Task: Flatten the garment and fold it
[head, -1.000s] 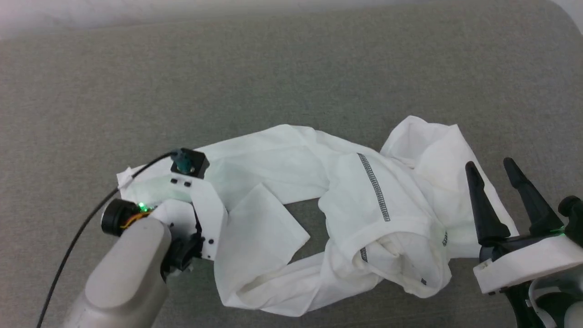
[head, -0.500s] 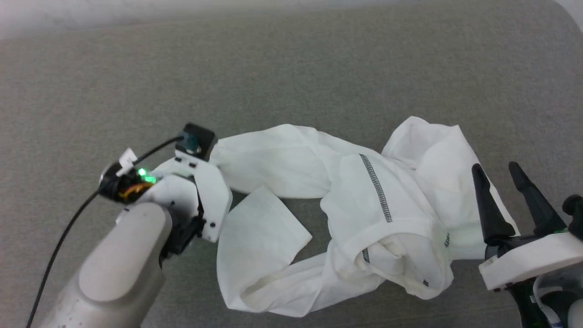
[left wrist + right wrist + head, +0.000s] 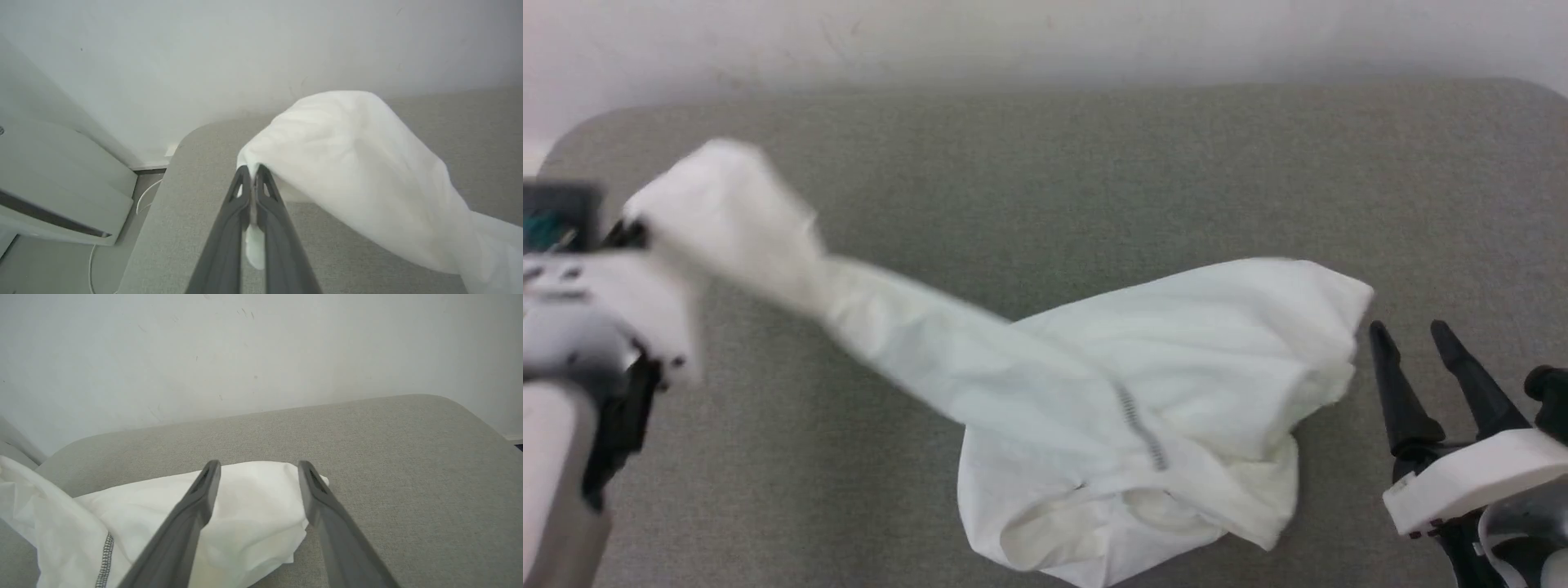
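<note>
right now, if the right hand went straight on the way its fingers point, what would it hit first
Unclear: the garment, or something beyond it. The garment's bunched white end shows between the fingers of the open right hand. But depth is unclear, so whether the hand would pass above it can't be told.

Head view: grey surface (image 3: 1094, 163) upper centre & right, passable. Obstr.: garment (image 3: 1176, 367), upper left to lower centre. Wall (image 3: 1045, 33) bounds top.
</note>
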Available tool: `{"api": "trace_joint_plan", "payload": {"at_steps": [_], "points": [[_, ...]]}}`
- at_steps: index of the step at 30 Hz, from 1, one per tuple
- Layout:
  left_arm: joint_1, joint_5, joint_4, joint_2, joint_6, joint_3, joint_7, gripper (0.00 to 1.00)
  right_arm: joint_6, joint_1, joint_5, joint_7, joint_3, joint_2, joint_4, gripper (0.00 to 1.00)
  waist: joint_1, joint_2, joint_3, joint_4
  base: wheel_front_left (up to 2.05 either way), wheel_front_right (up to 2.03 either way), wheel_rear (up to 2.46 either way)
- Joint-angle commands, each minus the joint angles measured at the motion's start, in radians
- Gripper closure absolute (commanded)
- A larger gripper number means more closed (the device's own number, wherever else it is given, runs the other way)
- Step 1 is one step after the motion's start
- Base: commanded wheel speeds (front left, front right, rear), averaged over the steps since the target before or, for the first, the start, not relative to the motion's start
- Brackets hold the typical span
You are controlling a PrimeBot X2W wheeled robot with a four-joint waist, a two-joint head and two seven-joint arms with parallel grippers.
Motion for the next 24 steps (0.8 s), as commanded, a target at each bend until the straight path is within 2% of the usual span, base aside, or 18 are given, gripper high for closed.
{"api": "trace_joint_plan", "payload": {"at_steps": [1,5,8,11,14,15,16,20,24], "points": [[0.046,-0.006,0.01,0.009,0.021,0.017,-0.008,1.0,-0.001,0.008,0.006,0.002,0.0,0.002,0.003,0.0,0.0001,0.0,-0.016,0.014,0.0,0.0,0.0],[0.244,-0.037,0.078,0.014,0.129,0.12,-0.048,1.0,-0.001,0.016,0.009,0.007,0.001,0.002,0.012,0.0,0.0001,0.0,-0.024,0.017,0.0,0.0,0.0],[0.354,-0.049,0.151,-0.002,0.183,0.176,-0.107,1.0,-0.001,0.019,0.008,0.012,0.001,0.002,0.015,0.0,0.0001,0.0,-0.024,0.02,0.0,0.0,0.0],[0.415,-0.063,0.228,-0.029,0.208,0.211,-0.172,1.0,-0.001,0.02,0.006,0.016,0.004,0.002,0.017,0.0,0.0001,0.0,-0.025,0.022,0.0,0.0,0.0],[0.43,-0.087,0.295,-0.067,0.188,0.216,-0.233,1.0,-0.001,0.02,0.003,0.021,0.009,0.002,0.019,0.0,0.0001,0.0,-0.03,0.022,0.0,0.0,0.0],[0.429,-0.096,0.31,-0.081,0.178,0.214,-0.25,0.58,-0.001,0.02,0.002,0.023,0.011,0.002,0.021,0.0,0.0001,0.0,-0.035,0.021,0.0,0.0,0.0],[0.427,-0.103,0.317,-0.095,0.17,0.211,-0.268,0.0,-0.001,0.021,0.001,0.024,0.013,0.002,0.023,0.0,0.0001,0.0,-0.04,0.02,0.0,0.0,0.0],[0.421,-0.112,0.3,-0.135,0.139,0.194,-0.335,0.0,-0.001,0.033,0.003,0.03,0.014,0.002,0.03,0.0,0.0001,0.0,-0.071,0.019,0.0,0.0,0.0],[0.429,-0.098,0.219,-0.15,0.121,0.163,-0.366,0.0,-0.001,0.047,0.008,0.035,0.015,0.002,0.036,0.0,0.0001,0.0,-0.101,0.018,0.0,0.0,0.0]]}}
